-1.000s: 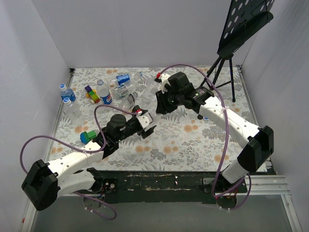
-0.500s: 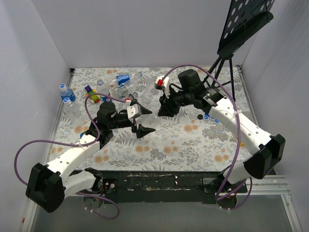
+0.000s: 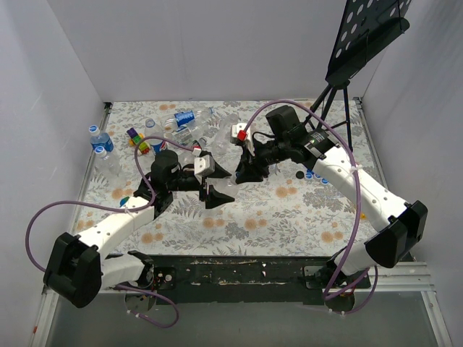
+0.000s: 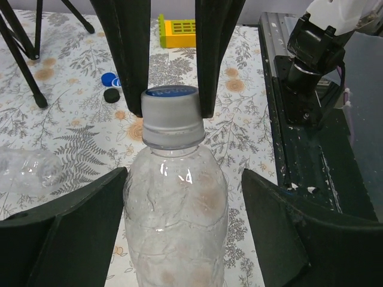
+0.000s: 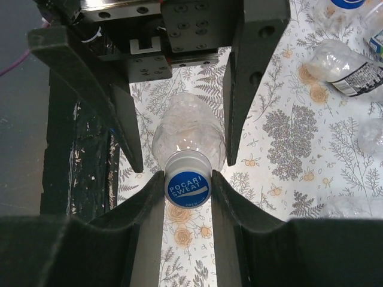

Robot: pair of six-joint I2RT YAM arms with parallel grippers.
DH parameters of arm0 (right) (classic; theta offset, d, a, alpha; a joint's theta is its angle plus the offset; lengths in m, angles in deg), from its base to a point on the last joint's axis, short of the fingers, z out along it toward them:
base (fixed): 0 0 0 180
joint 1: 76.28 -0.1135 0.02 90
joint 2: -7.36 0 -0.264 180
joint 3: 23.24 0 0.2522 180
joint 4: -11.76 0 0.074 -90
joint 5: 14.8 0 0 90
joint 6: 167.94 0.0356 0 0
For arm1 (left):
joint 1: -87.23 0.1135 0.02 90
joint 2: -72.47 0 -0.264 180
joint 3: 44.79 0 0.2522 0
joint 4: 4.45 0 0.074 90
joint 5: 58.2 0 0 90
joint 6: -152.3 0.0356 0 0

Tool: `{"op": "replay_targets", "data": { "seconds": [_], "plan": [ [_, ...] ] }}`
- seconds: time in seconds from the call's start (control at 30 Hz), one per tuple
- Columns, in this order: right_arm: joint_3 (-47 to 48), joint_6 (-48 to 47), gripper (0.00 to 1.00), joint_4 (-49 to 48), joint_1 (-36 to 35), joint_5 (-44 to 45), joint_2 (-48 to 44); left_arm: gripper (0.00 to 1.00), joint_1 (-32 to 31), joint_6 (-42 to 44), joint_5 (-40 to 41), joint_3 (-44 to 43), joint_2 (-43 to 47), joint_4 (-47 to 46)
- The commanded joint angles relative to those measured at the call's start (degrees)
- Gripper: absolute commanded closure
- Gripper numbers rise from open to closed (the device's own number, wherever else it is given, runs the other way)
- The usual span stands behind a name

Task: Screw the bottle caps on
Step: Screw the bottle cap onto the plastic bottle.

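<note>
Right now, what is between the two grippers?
A clear bottle, its blue cap pinched in the right gripper, body inside the open left gripper. The left wrist view shows it.

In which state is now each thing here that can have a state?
clear thin plastic bottle: capped, held at its top
small round blue plastic cap: on the bottle's neck, tightness unclear
right end effector: shut on this cap
left end effector: open, fingers either side of the bottle
loose blue cap: lying off any bottle

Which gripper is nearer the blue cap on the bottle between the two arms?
Right. The right gripper is clamped on the cap itself; the left gripper straddles the bottle farther down its body, jaws open.
</note>
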State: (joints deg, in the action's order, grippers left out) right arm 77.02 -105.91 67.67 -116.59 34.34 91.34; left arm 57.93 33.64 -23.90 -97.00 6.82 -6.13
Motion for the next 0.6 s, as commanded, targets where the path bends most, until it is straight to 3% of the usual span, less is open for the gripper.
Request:
{"op": "replay_targets", "data": {
  "seconds": [0.0, 0.1, 0.33, 0.43, 0.57],
  "plan": [
    [3.41, -3.14, 0.99, 1.09, -0.99, -3.26, 0.21, 0.27, 0.38, -1.21, -4.23, -2.76, -0.80, -0.20],
    [4.11, -4.38, 0.99, 2.32, -1.78, -3.09, 0.91, 0.34, 0.38, -1.74, -5.73, -3.11, -1.67, -0.38],
    [4.99, -4.21, 0.99, 3.29, -2.93, -0.54, 2.50, 0.66, 0.38, -2.27, -5.74, -3.03, -1.50, -1.35],
    [4.99, 2.54, 0.99, 0.84, -2.84, 4.89, 2.76, 0.79, 0.30, -1.31, -0.92, -2.59, -0.71, -1.17],
    [8.85, 17.30, 0.99, 1.70, -2.84, 19.38, 5.92, 0.99, 0.12, -0.16, 11.01, -1.89, 0.96, -1.26]
  ]
}}
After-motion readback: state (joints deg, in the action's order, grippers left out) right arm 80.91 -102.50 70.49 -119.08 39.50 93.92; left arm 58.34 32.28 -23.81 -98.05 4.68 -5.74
